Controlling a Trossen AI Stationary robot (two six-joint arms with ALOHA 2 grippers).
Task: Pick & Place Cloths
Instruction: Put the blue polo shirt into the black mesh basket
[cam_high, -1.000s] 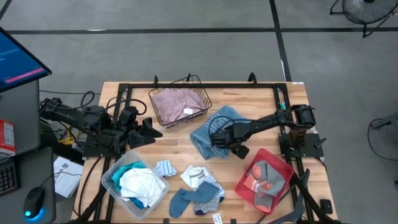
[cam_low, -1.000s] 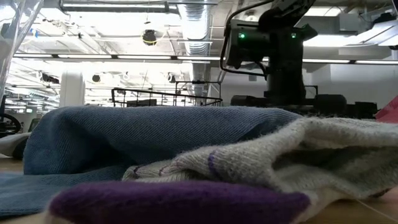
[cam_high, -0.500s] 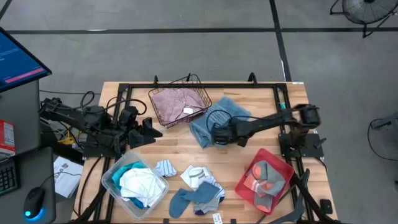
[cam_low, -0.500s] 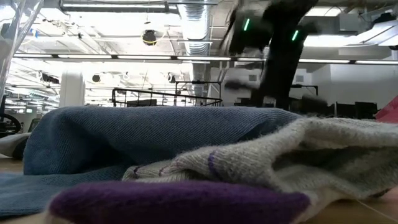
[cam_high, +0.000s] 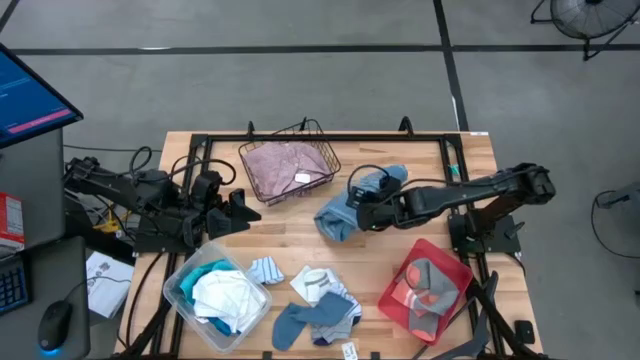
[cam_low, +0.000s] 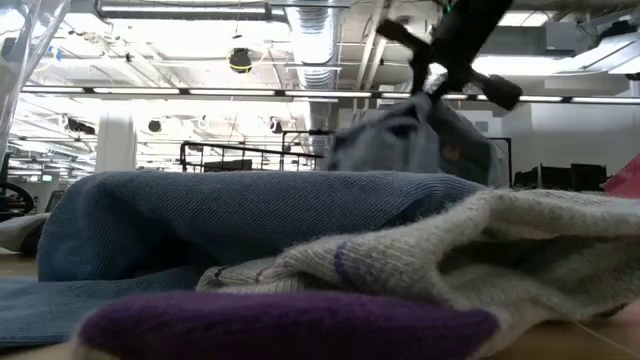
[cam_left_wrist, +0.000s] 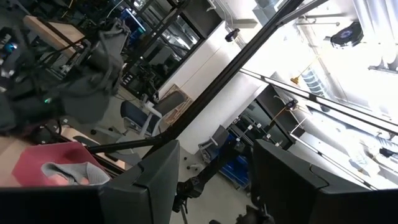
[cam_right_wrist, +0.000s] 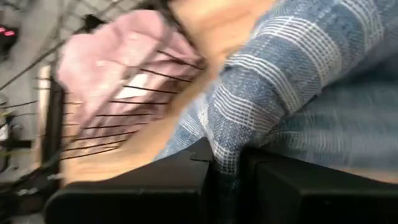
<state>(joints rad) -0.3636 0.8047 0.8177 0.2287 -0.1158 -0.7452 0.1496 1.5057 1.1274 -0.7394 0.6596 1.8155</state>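
Right arm stretched across frame centre, right gripper (cam_high: 366, 212) clamped shut, fingers (cam_right_wrist: 186, 180) pinched together. Left arm folded at frame left, left gripper (cam_high: 243, 208) idle.

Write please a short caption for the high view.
Right arm's fingers lifting the striped towel beside the wire basket; left arm parked.

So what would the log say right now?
right claw: shut on striped towel, lifted | left claw: waiting, table's left | wire basket: holds pink shirt
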